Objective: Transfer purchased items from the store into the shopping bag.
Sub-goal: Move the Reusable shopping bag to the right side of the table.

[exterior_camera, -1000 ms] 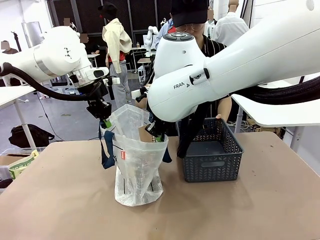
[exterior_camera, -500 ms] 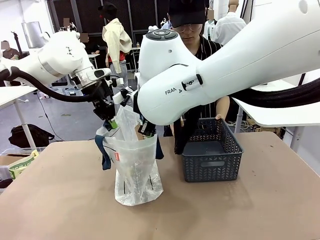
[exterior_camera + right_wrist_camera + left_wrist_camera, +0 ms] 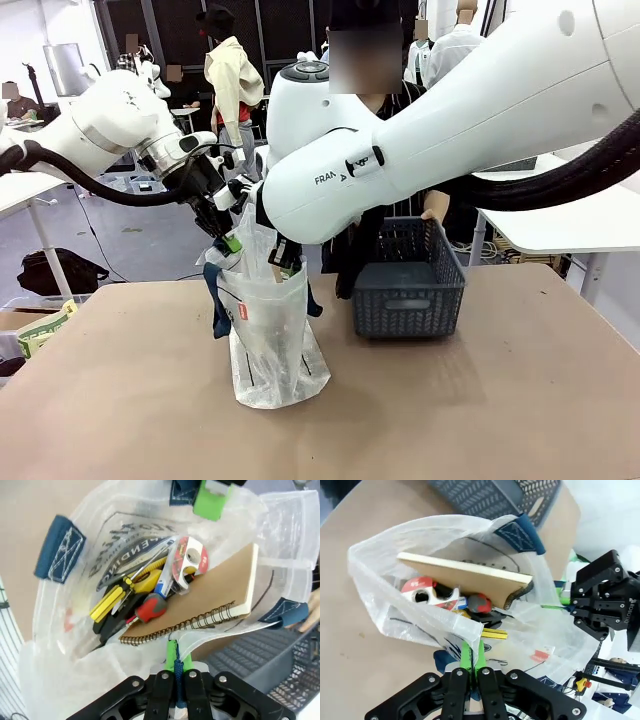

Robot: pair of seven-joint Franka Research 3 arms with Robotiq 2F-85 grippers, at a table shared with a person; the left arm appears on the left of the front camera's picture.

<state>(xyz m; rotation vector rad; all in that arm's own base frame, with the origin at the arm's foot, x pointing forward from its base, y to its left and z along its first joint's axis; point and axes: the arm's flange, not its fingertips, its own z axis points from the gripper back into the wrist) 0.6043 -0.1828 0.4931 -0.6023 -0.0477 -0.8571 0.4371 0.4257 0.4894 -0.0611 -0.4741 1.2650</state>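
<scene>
Left claw (image 3: 232, 243) is clenched on the near-left rim of the bag (image 3: 270, 340), right claw (image 3: 281, 262) clenched on the opposite rim, and between them the mouth is held wide over the table (image 3: 480, 400). Straight down from both claws sit the goods: a tan spiral notebook (image 3: 210, 600) lying slantwise, its long edge running across the mouth from one claw's side toward the other's, with a tape roll (image 3: 192, 555), a red-handled tool (image 3: 150, 608) and yellow-handled tools (image 3: 107, 602) tucked beside it. Off to the right stands the basket (image 3: 408, 300), a person's hand (image 3: 432, 215) on its far rim; it looks emptied. Bag plastic is thin, translucent, navy straps drooping.
</scene>
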